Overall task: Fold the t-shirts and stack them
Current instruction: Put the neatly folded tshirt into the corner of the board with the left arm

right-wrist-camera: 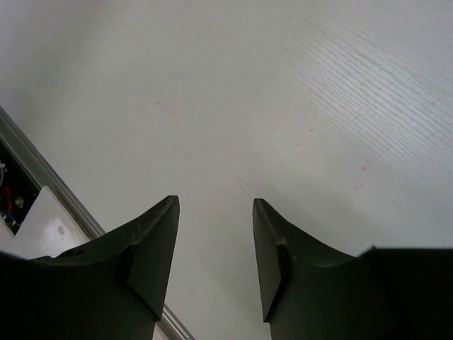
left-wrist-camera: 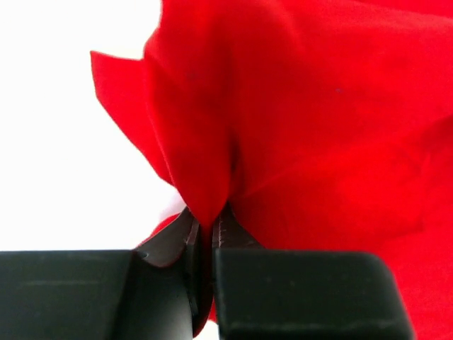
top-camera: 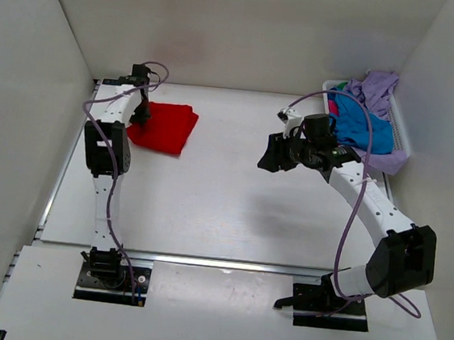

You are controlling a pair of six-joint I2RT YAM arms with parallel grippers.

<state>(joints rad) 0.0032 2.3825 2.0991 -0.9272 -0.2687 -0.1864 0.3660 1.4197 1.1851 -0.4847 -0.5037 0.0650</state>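
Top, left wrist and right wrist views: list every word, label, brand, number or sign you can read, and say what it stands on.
None: no readable text in any view.
The red t-shirt, blue t-shirt, lavender t-shirt, white basket and table show plain surfaces.
Any marking on the left arm or right arm is too small to tell.

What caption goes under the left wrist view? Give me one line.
Left gripper shut on a pinched fold of the red t-shirt, seen close up.

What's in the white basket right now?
The basket holds a heaped blue shirt and lavender shirt, plus pink cloth and green cloth at its left edge. Anything underneath is covered.
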